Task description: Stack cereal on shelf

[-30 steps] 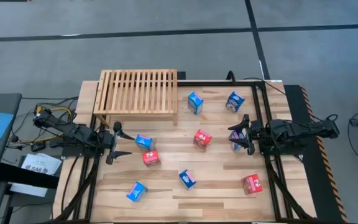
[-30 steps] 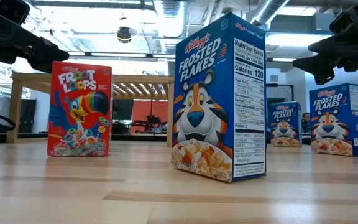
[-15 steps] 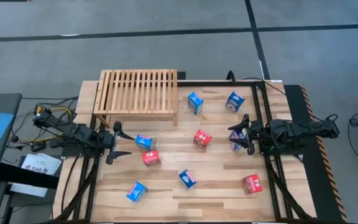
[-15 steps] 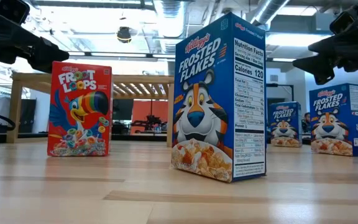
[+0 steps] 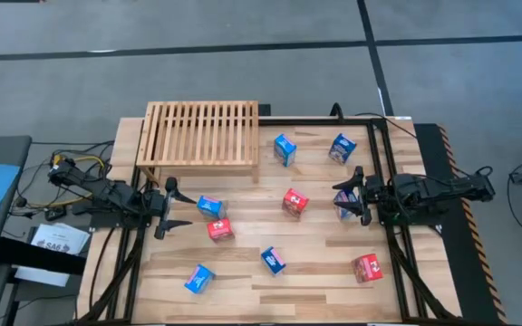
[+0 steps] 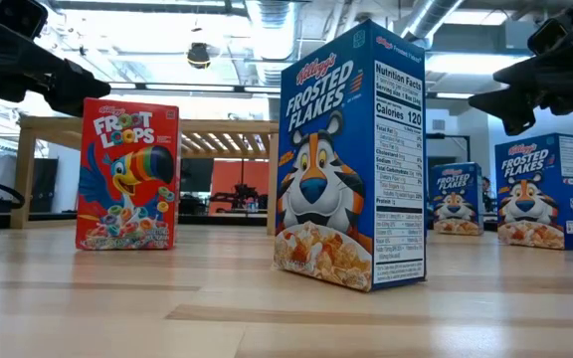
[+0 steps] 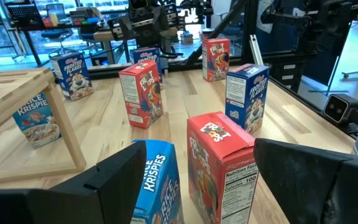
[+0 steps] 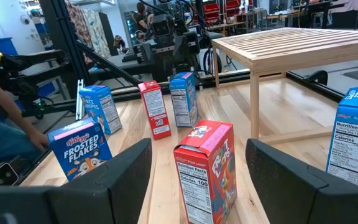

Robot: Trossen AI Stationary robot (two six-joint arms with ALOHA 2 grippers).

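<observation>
Several small blue and red cereal boxes stand scattered upright on the plank tabletop, among them a blue one [image 5: 285,149], a red one [image 5: 294,203] and a red one [image 5: 367,268]. The slatted light-wood shelf [image 5: 202,134] stands on its short legs at the far left, with nothing on it. My left gripper [image 5: 174,206] hovers open at the left edge, pointing level at a blue Rice Krispies box [image 7: 160,180] and a red Froot Loops box [image 7: 219,165]. My right gripper [image 5: 360,195] hovers open at the right edge, above a blue box [image 5: 344,205], facing a red box [image 8: 205,168].
A black metal frame [image 5: 370,122] runs around the table's edges, and cables lie by the left arm [image 5: 75,167]. In the low view a Frosted Flakes box [image 6: 351,159] and a Froot Loops box [image 6: 127,174] stand near the front edge. Bare planks lie between the boxes.
</observation>
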